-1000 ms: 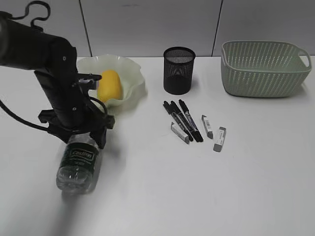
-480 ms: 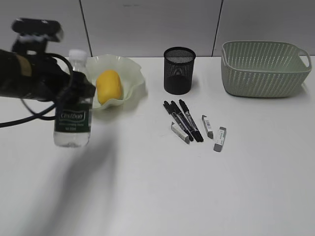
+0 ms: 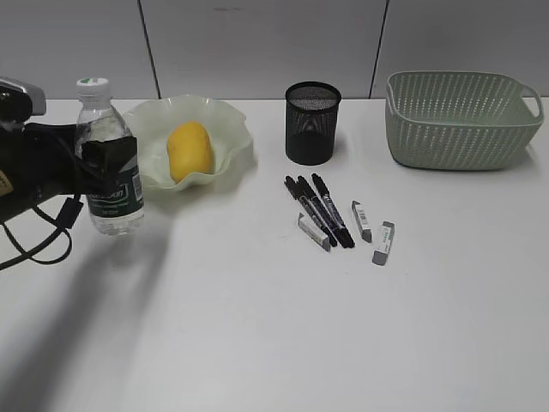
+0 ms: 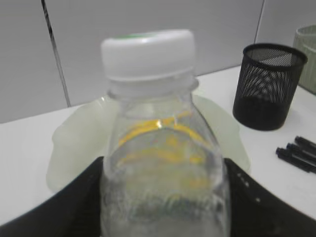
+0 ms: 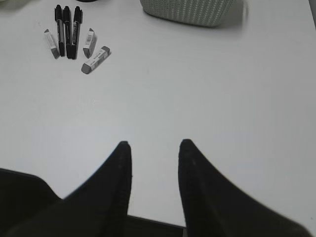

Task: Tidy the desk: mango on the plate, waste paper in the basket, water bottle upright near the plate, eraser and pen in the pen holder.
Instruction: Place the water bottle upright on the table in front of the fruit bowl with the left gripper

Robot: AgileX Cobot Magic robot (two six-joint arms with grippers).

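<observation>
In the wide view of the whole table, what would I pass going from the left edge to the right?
Water bottle held by the robot's fingers → plate with the mango → pen holder → basket.

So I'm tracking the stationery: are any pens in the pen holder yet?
No, the three pens lie on the desk in front of the pen holder.

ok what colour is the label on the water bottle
Dark green with white lettering, on the water bottle. It shows best in the exterior view.
</observation>
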